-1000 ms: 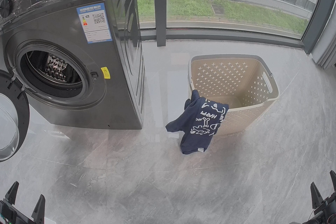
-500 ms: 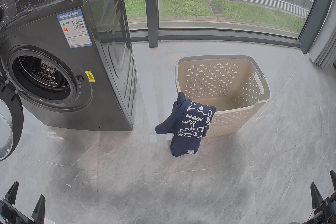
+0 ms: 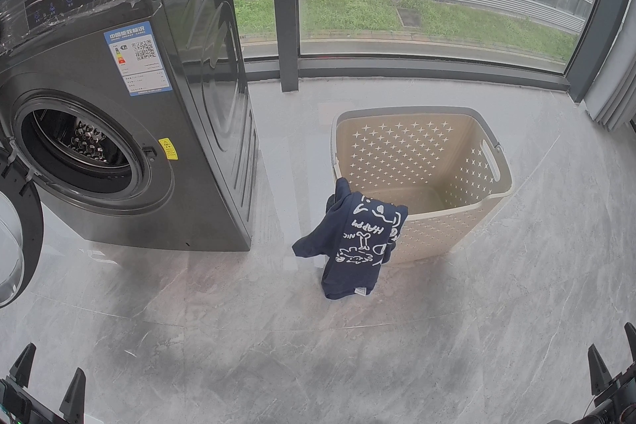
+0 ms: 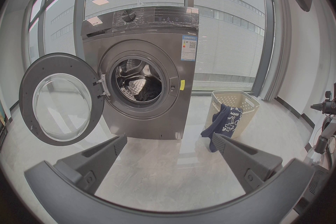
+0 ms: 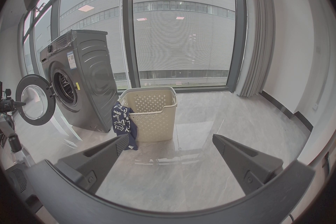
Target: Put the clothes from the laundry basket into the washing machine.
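The navy printed T-shirt [image 3: 354,234] hangs over the rim of the laundry basket [image 3: 493,137] at the basket's 7 o'clock corner, most of it draped down the outside wall with its hem touching the grey floor [image 3: 265,332]. The part of the basket's inside that can be seen holds no other clothing. The washing machine [image 3: 199,114] stands at about 9 o'clock from the basket, close by but not touching it, with its round door [image 3: 16,233] swung wide open and the drum [image 3: 83,144] exposed. From the left wrist camera a dark shape [image 4: 149,90] lies low in the drum; whether it is a garment already loaded I cannot tell.

The left gripper [image 3: 52,366] sits at 7 o'clock in the head view and the right gripper [image 3: 611,342] at 5 o'clock, both well apart from the shirt. Each has its fingers spread wide with nothing between them.

By my reading the task is at its start, or between garments: the machine is ready to receive, but this shirt has yet to be grasped, carried across and pushed into the drum
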Robot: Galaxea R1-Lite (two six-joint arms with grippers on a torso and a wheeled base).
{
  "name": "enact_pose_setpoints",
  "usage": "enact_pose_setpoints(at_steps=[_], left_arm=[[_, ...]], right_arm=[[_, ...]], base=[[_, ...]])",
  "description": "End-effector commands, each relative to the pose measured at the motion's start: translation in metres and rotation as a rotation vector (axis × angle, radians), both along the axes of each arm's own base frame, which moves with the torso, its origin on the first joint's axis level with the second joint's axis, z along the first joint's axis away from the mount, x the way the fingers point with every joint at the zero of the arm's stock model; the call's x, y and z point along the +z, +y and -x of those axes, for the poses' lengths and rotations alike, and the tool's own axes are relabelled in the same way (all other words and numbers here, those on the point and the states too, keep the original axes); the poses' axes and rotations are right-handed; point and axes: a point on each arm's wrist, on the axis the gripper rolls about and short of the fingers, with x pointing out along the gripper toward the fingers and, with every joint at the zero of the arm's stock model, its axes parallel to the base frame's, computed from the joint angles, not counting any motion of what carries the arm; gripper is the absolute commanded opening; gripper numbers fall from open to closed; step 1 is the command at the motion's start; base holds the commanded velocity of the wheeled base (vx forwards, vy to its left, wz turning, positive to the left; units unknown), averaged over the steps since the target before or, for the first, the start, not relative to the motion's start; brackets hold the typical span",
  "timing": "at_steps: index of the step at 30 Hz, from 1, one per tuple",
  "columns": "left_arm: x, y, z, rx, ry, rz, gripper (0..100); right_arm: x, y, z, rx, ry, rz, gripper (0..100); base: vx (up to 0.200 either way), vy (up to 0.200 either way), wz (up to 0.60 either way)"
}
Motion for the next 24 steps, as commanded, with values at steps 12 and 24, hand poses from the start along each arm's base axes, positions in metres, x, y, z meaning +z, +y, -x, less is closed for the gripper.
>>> enact_pose_setpoints(at_steps=[12,24], left_arm=[[-0.0046,0.0001,-0.0005,0.005,0.006,0.011,100],[-0.0046,0.0001,-0.0005,0.005,0.006,0.01,100]], right_arm=[[-0.0028,0.0001,0.0001,-0.001,-0.002,0.012,100],[-0.0042,0.0,-0.0005,-0.005,0.002,-0.008,100]], base=[[0.0,0.0,0.0],[0.05,0.0,0.0]])
